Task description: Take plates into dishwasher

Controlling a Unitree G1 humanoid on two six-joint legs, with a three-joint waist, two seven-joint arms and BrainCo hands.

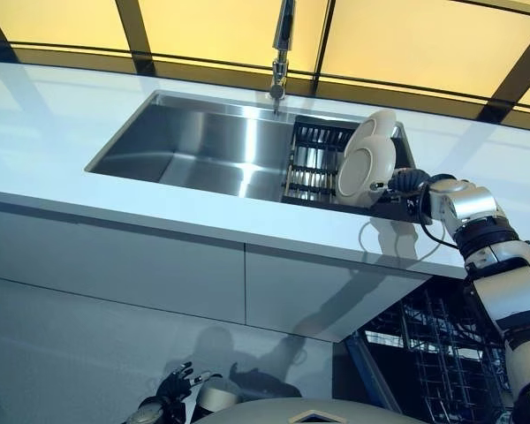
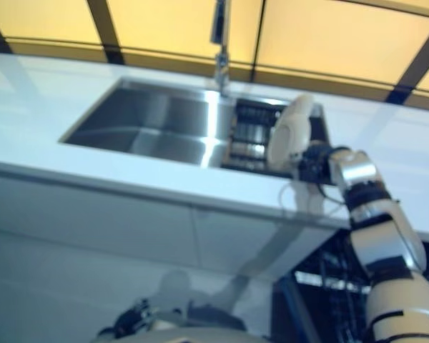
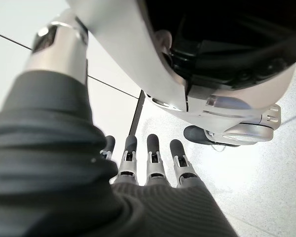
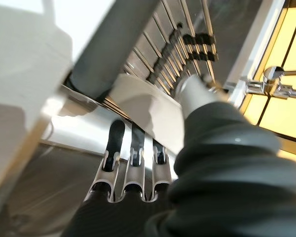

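White cabinet fronts (image 1: 159, 265) fill the near part of the head views, under a pale countertop (image 1: 62, 150). L hand (image 1: 172, 389) hangs low by the bottom edge, well apart from everything on the counter; its wrist view shows the fingers (image 3: 153, 158) straight and relaxed, holding nothing, w/ pale floor past them. Bottom right, below the counter edge, a dark opening shows a wire dishwasher rack (image 1: 442, 353).

R arm comes up from lower right to the counter's near edge. R hand (image 1: 408, 182) sits at the right end of the steel sink (image 1: 194, 141), against the lower edge of a white plate (image 1: 367, 163). Plate stands upright on edge, tilted a bit, in the black dish rack (image 1: 314, 163) that occupies the sink's right part. R wrist view: fingers (image 4: 133, 148) run straight under the plate's pale rim, thumb above it, so the rim lies between them, not yet pinched; rack bars show just past.

Behind the sink, a faucet (image 1: 281, 53) rises at the back rim. Beyond it, yellow panels w/ dark frames (image 1: 424, 44).
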